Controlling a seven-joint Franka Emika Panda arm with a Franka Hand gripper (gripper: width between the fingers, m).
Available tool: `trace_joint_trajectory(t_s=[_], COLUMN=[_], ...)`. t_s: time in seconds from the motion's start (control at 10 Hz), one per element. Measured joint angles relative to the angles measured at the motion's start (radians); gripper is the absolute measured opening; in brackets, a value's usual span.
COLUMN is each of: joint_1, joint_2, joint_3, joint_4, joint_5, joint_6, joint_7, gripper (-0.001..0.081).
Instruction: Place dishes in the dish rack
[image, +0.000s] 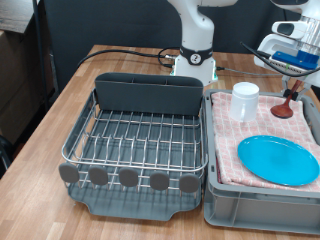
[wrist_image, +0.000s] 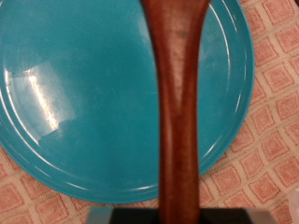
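The gripper (image: 291, 72) hangs at the exterior view's upper right, pinching the wooden spoon (wrist_image: 178, 103) by its handle, bowl hanging down above the checked cloth (image: 262, 133). The blue plate (image: 278, 160) and white cup (image: 245, 101) rest there; the dish rack (image: 135, 140) holds no dishes.

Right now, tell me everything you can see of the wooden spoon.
The wooden spoon is reddish-brown, smooth wood. In the exterior view it hangs nearly upright, bowl down above the pink checked cloth, handle rising to the gripper at that view's right edge. The wrist view shows its handle running out between the fingers, over the blue plate.
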Motion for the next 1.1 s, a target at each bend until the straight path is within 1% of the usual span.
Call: trace_joint_trajectory(t_s=[0.1, 0.2, 0.4, 0.7, 0.9, 1.0, 1.1], joint_1=[0.000, -0.001, -0.002, -0.004, -0.011, -0.014, -0.012], joint_2=[-0.002, -0.018, -0.080, -0.178, -0.242, -0.281, -0.277], joint_3=[-0.007, -0.018, -0.040, -0.086, -0.115, -0.123, -0.122], joint_4=[-0.002, -0.012, -0.048, -0.125, -0.180, -0.213, -0.213], joint_5=[0.006, 0.017, 0.064, 0.125, 0.125, 0.125, 0.125], joint_6=[-0.019, -0.053, -0.119, -0.151, -0.158, -0.146, -0.146], joint_7=[0.054, 0.114, 0.197, 0.299, 0.384, 0.424, 0.409], gripper=[0.0085, 0.0085, 0.0085, 0.0085, 0.0085, 0.0085, 0.0085])
